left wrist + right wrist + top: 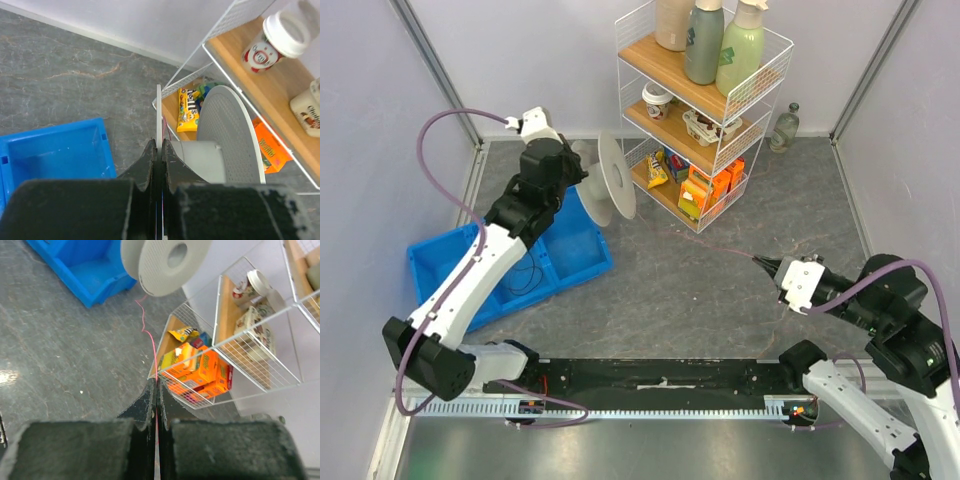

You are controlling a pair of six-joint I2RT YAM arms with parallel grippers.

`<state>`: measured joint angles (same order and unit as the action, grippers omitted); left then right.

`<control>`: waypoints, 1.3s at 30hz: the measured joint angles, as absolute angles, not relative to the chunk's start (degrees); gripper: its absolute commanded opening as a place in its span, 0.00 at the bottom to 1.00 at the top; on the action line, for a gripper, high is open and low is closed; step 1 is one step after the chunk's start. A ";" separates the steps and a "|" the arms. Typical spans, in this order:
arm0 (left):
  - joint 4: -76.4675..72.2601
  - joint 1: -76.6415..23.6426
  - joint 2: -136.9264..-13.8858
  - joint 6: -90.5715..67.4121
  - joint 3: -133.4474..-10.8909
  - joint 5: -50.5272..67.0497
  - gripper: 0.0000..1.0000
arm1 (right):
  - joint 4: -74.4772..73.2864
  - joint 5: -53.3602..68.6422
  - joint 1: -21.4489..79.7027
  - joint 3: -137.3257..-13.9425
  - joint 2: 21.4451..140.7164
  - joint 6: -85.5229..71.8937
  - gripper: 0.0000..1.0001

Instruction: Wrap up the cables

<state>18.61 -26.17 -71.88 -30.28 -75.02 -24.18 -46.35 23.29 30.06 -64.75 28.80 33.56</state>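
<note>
The thin pink cable (148,335) runs from the white spool (612,180) across the table to the right gripper (765,263), which is pinched closed on it, probably to guide it while it winds. The left gripper (158,150) is clamped on one spool flange, holding the spool between the blue bin (440,270) and the wire shelf rack (760,80).

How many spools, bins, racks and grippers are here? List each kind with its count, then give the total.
spool: 1
blue bin: 1
wire rack: 1
grippers: 2 (left gripper, right gripper)
Total: 5
</note>
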 measured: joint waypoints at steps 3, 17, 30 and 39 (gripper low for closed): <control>18.41 -27.55 -74.89 -28.91 -75.64 -25.61 0.02 | -46.44 26.79 29.82 -65.39 30.68 33.71 0.00; 23.03 -35.62 -79.33 -25.56 -76.23 -29.54 0.02 | -42.87 39.42 28.86 -70.35 35.20 37.04 0.00; 26.55 -41.67 -77.62 -24.77 -70.52 -23.09 0.02 | -23.46 35.64 28.71 -74.08 41.23 31.44 0.00; 20.62 -42.50 -71.31 -18.39 -61.08 -7.46 0.02 | -19.97 28.14 28.71 -75.16 42.89 30.59 0.00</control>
<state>20.62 -42.50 -71.31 -18.39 -61.08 -7.46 -19.97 28.14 28.71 -75.16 42.89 30.59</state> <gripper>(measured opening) 0.041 0.006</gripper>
